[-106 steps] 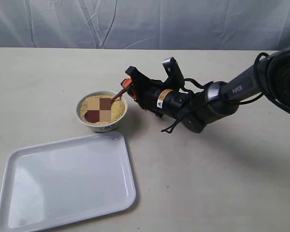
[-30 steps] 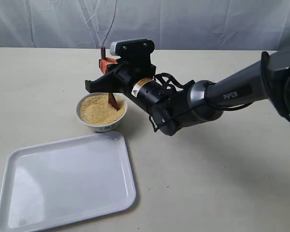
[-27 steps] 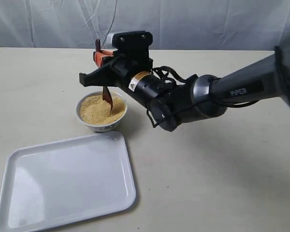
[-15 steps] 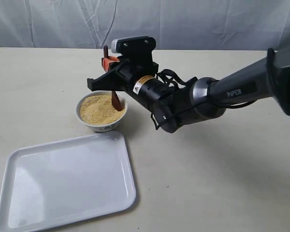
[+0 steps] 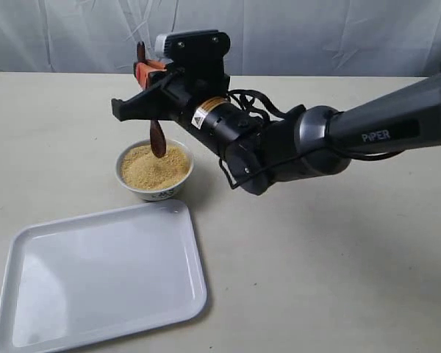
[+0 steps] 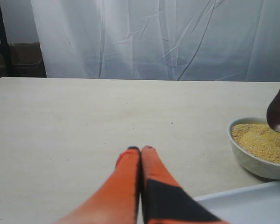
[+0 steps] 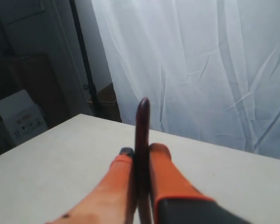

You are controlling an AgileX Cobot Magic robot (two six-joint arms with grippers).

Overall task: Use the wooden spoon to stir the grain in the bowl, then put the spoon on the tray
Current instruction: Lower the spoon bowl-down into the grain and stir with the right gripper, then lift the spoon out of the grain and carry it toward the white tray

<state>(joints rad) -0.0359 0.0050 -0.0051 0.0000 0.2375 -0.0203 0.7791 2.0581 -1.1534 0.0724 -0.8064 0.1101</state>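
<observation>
The small white bowl (image 5: 156, 190) holds a mound of golden grain (image 5: 153, 168) and stands just beyond the tray's far right corner. My right gripper (image 5: 145, 70) is shut on the slim handle of the dark wooden spoon (image 5: 157, 137). The spoon hangs upright with its scoop just above the grain. In the right wrist view the spoon handle (image 7: 142, 122) sticks up between the orange fingers of the right gripper (image 7: 141, 151). My left gripper (image 6: 140, 149) is shut on nothing, high over the table. From there I see the bowl (image 6: 253, 159), the grain (image 6: 262, 140) and the spoon scoop (image 6: 278, 115).
The large white tray (image 5: 103, 279) lies flat at the front left, nothing on it; its corner (image 6: 252, 205) shows in the left wrist view. The right arm (image 5: 316, 143) stretches across from the right edge. A white curtain hangs behind the table.
The right gripper has risen and shifted slightly left, lifting the spoon's scoop out of the grain until it hangs just above the bowl. Bowl and tray have not moved.
</observation>
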